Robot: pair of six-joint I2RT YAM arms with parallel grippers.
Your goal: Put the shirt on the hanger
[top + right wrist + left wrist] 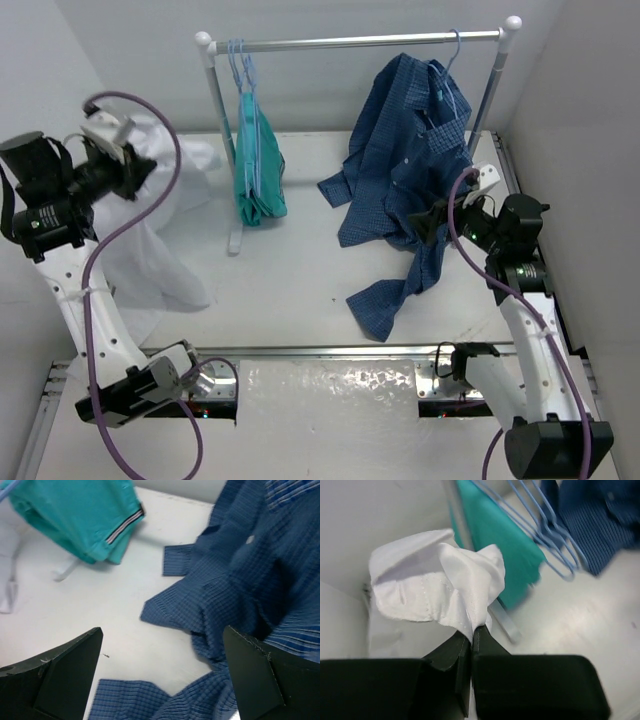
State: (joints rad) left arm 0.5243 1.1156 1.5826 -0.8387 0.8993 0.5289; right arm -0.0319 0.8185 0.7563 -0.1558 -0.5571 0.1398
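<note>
The left claw (471, 636) pinched the white shirt (435, 587), bunched right at its tips. The right claw (162, 630) was wide open.

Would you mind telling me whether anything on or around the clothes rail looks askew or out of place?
Yes: the dark blue checked shirt hangs lopsided at the right end of the rail, its hem and a sleeve sprawled on the table. The white shirt trails crumpled from the shut left claw.
</note>
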